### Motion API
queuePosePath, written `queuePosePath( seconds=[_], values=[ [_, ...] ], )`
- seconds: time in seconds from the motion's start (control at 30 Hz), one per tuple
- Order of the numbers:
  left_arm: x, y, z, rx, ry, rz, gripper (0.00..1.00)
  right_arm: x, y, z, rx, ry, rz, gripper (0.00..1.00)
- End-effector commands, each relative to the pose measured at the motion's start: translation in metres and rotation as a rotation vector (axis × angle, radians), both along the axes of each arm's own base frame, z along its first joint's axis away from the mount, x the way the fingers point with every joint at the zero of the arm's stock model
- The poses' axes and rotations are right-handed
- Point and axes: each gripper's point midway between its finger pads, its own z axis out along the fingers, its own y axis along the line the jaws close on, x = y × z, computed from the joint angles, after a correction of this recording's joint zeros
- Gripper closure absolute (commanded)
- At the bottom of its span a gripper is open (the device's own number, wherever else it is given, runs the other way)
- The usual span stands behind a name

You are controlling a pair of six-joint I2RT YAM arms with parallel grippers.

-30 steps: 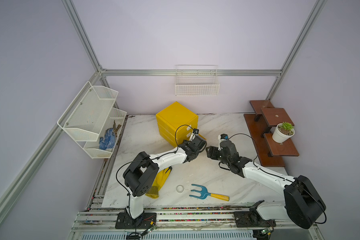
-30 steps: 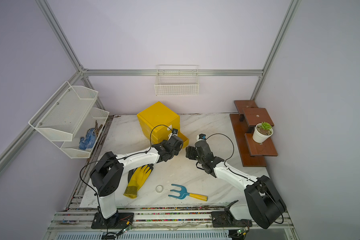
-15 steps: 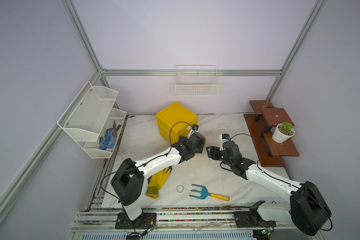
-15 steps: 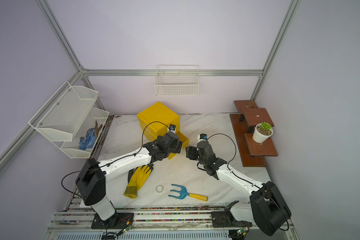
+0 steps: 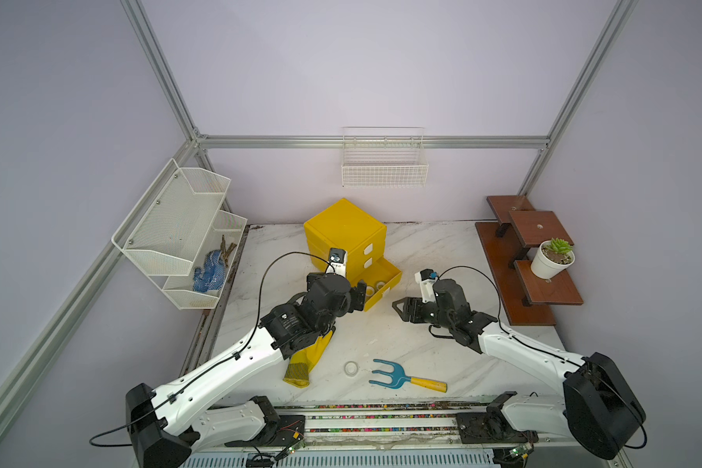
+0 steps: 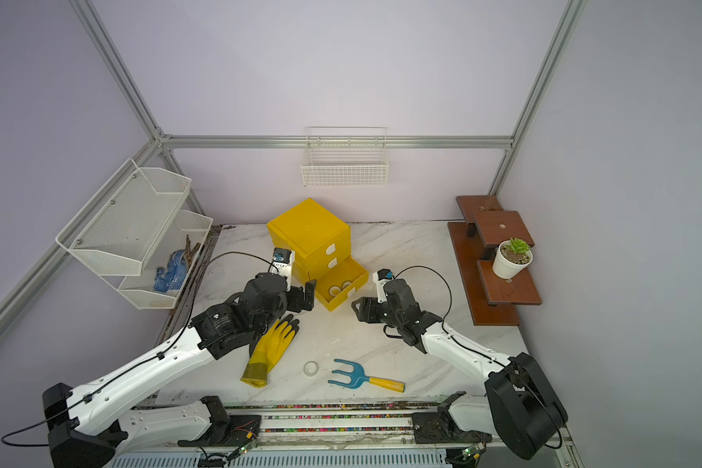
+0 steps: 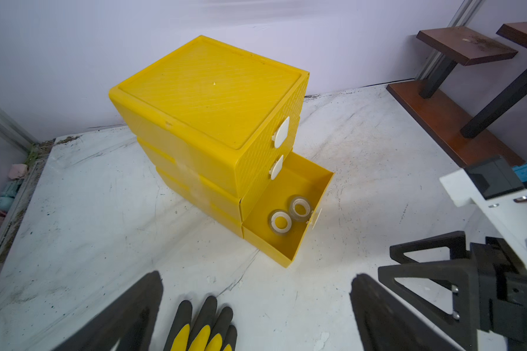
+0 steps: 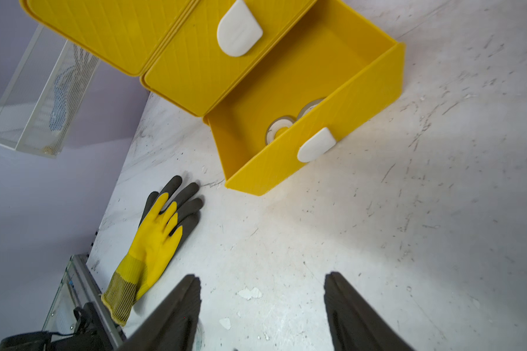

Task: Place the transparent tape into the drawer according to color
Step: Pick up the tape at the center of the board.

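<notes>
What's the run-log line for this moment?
drawer: bottom open | tape: two rolls inside, one roll on table | left gripper: open, empty | right gripper: open, empty

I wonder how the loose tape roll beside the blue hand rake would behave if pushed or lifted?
The tape roll lies flat on the marble table, so a push would probably slide it, not roll it. As a small thin ring, it is likely light and fairly stiff. Tipped on edge, it could roll away.

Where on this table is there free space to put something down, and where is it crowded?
Free: marble between yellow cabinet and wooden shelf; also between cabinet and wire rack. Crowded: front, with glove, tape roll, rake.
</notes>
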Motion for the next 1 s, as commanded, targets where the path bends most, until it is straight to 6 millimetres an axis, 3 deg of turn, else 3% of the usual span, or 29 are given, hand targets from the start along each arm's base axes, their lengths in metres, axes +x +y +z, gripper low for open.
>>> queuePosePath(
  seconds=[0.0,0.3,0.93,0.97],
  values=[
    [-0.007,0.021,0.010,-0.012,-0.033,0.053,0.00,-0.024,0.025,0.006,-0.028,0.003,0.155,0.31],
    [-0.016,0.044,0.001,0.026,-0.024,0.112,0.00,-0.056,0.080,0.008,-0.186,-0.027,0.361,0.31],
    [-0.021,0.056,-0.004,0.060,-0.014,0.147,0.00,-0.073,0.125,0.010,-0.298,-0.089,0.500,0.31],
    [-0.022,0.057,-0.004,0.058,-0.014,0.148,0.00,-0.073,0.126,0.002,-0.313,-0.077,0.506,0.31]
  ],
)
